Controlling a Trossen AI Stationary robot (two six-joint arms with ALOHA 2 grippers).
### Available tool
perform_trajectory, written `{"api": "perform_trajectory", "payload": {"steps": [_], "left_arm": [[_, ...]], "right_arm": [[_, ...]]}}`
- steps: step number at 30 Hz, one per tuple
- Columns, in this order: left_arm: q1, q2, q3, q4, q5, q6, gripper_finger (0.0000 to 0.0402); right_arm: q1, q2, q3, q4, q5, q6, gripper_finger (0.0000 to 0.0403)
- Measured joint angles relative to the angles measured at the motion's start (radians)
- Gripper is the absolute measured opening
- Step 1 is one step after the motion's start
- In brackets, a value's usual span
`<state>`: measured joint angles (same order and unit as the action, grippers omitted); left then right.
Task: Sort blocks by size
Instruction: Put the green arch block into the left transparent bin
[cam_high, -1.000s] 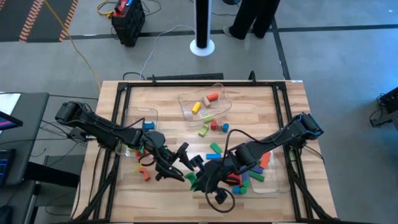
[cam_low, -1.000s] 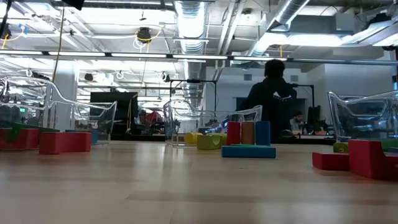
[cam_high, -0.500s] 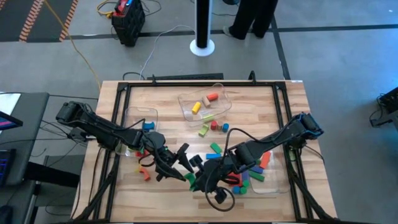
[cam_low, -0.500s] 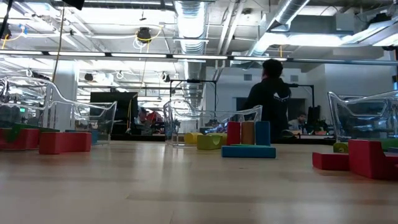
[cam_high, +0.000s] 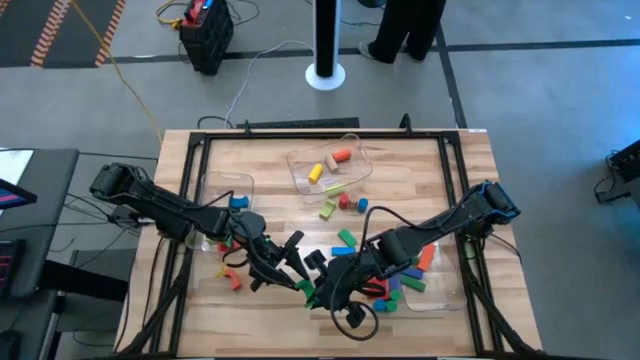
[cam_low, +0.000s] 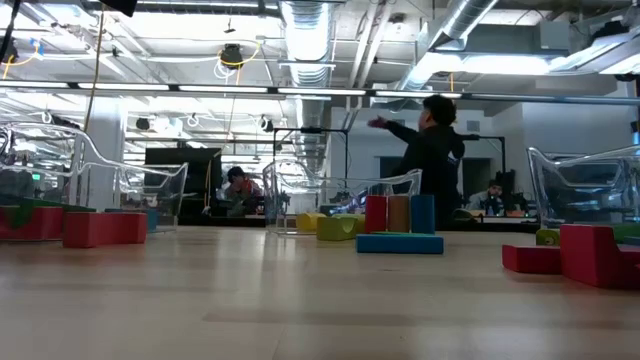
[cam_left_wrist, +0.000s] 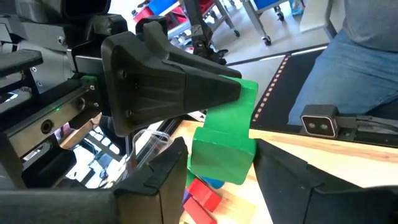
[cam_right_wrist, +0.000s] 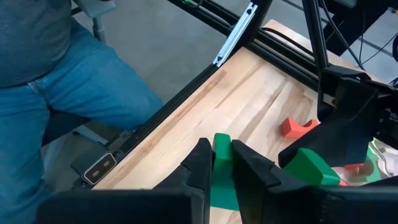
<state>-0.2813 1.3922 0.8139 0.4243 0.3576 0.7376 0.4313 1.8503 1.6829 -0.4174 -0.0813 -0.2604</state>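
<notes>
Right gripper (cam_high: 312, 292): jaws clamped on green block (cam_left_wrist: 225, 147), front-centre of surface | Left gripper (cam_high: 297, 254): jaws apart, flanking same block, contact unclear | Remaining blocks (cam_high: 345, 204): scattered mid-surface

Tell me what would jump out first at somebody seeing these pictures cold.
Both arms meet over the near middle of the table: the right gripper is shut on a green block, holding it up between the fingers of the left gripper, like a handover. Around them loose coloured blocks lie scattered, more of them in a clear bin at the far middle. Behind the table, in the low view, a person stands with an arm raised.
</notes>
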Motion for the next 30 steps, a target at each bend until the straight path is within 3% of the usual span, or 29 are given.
{"api": "perform_trajectory", "payload": {"steps": [16,24,30], "left_arm": [[-0.005,0.000,0.000,-0.012,0.000,0.010,0.0134],[-0.006,0.000,0.000,-0.030,0.001,0.010,0.0131],[-0.006,0.000,0.000,-0.060,0.000,0.009,0.0130]], "right_arm": [[-0.006,0.001,0.000,-0.006,-0.001,0.031,0.0078],[-0.008,0.001,-0.001,-0.021,-0.003,0.049,0.0111],[-0.008,0.001,-0.001,-0.027,0.008,0.063,0.0171]]}}
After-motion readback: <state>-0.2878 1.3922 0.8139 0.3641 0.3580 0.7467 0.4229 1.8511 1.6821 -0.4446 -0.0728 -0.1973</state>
